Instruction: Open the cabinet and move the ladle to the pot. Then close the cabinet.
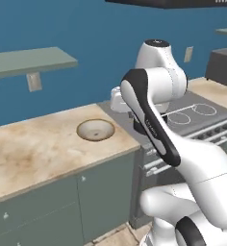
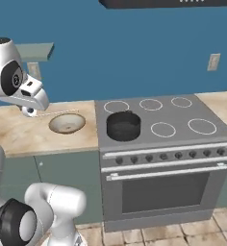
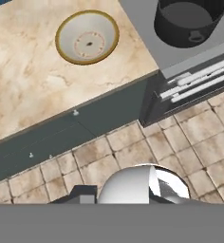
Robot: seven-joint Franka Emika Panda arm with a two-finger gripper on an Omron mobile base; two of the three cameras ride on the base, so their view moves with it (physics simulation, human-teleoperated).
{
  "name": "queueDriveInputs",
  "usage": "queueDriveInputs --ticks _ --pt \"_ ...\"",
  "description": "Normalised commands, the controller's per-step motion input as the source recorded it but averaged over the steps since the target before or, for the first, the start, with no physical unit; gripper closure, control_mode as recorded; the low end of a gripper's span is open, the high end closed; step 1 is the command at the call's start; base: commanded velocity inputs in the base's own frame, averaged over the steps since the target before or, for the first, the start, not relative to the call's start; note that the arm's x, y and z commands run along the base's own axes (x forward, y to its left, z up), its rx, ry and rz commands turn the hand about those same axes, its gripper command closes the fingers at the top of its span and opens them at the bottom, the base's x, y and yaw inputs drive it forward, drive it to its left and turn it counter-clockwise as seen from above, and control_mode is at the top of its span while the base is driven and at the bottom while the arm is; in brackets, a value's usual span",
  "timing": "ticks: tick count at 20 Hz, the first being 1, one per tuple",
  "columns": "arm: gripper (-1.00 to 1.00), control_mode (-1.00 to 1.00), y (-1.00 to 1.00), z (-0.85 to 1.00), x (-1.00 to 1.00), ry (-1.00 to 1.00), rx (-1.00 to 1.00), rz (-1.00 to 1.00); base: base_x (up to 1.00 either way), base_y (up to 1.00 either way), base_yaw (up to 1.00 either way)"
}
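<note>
1. The gripper [image 2: 31, 106] hangs above the floor, in front of the marbled counter [image 2: 19, 132], at the end of the white arm; its fingers are closed tight on the ladle [image 3: 142, 182], as far as I can make out.
2. In the hand view, the ladle's pale, shiny round bowl sits right at the fingers; in the right base view, a thin grey handle runs out sideways from them, towards the stove [image 2: 182, 117].
3. Beyond the fingers, a little to the stove side, a tan bowl [image 2: 67, 123] rests on the counter; the ladle's handle is out in front of the counter, not over the bowl.
4. The pot [image 2: 123, 126] stands beyond the tan bowl from the fingers, well apart from them; it is on the stove's front burner nearest the counter, upright, black, with nothing I can see inside.
5. Under the counter's edge are low grey-green doors [image 3: 61, 135] with small pale knobs, all shut; below them lies a tiled floor [image 3: 194, 147].
6. Beside the pot, on the side away from the fingers, the stove's other ring marks are bare; its oven door [image 2: 166, 190] is shut.
</note>
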Motion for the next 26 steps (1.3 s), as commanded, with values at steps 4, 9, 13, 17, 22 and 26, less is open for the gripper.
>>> queueDriveInputs --ticks 4,9,13,17,22,26 --pt "1.00 1.00 0.00 0.00 0.00 0.00 0.00 0.00 0.83 -1.00 0.31" --pt "1.00 1.00 0.00 0.00 0.00 0.00 0.00 0.00 0.83 -1.00 0.31" --pt "1.00 1.00 0.00 0.00 0.00 0.00 0.00 0.00 0.80 -1.00 0.32" --pt "1.00 1.00 0.00 0.00 0.00 0.00 0.00 0.00 0.76 -0.99 0.32" --pt "1.00 -1.00 -0.10 -0.09 0.20 0.04 0.05 0.09 0.35 -0.45 0.17" --pt "1.00 -1.00 0.04 -0.26 0.70 0.14 0.05 0.10 0.00 0.00 0.00"
